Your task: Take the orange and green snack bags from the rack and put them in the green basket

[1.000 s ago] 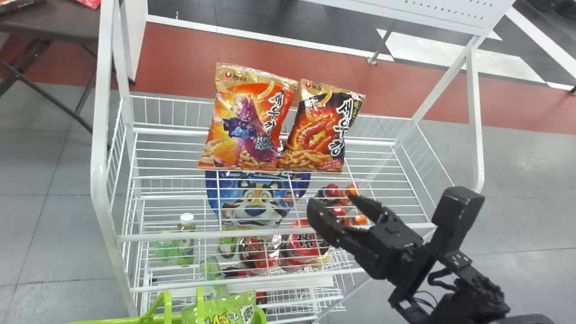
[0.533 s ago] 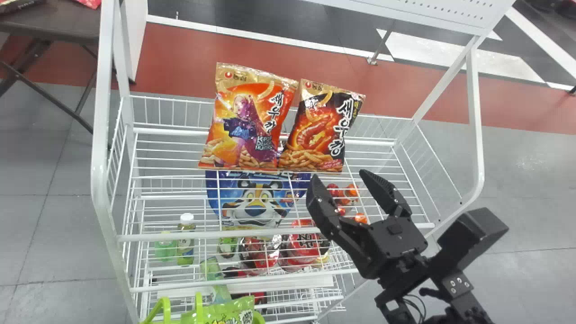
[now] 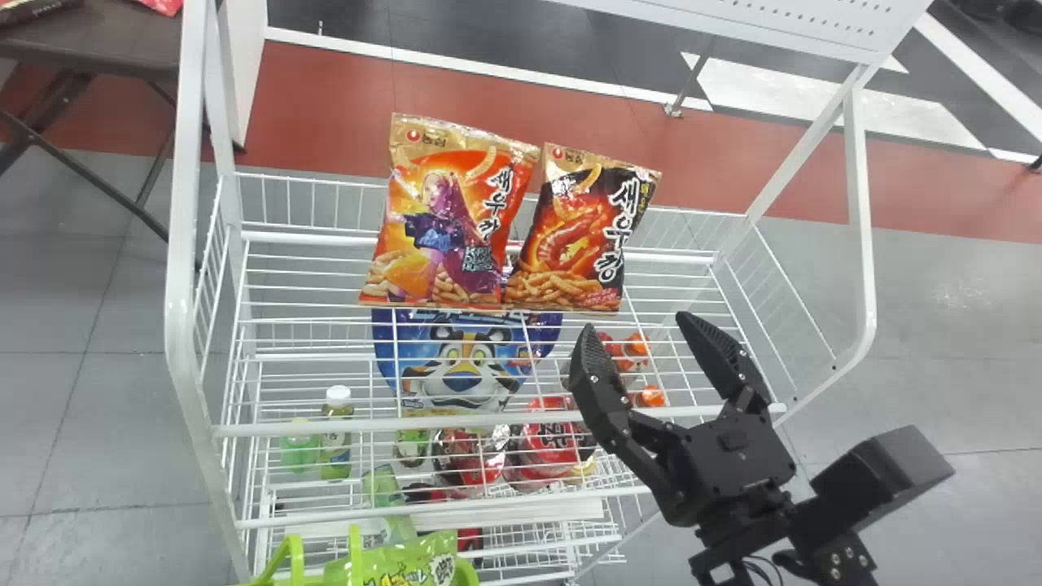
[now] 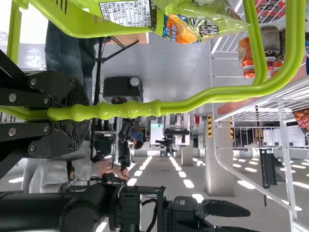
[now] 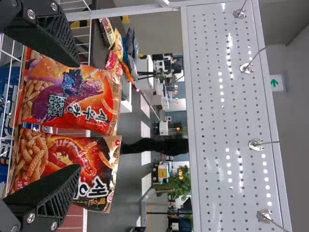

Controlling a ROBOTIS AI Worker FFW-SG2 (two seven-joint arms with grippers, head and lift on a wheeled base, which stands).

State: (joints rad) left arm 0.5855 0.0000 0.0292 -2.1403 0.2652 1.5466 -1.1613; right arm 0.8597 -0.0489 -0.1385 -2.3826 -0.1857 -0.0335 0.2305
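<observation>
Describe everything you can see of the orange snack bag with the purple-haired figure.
The orange snack bag looks like shiny, crinkled foil, with a gold band across its top and snack sticks pictured near the bottom. It looks sealed and full. It stands upright on the white wire rack, close beside a darker snack bag. The right tool is open, not gripping it.

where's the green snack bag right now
The green snack bag is in the green basket, at the head view's bottom edge, left of centre, in front of the white rack.
</observation>
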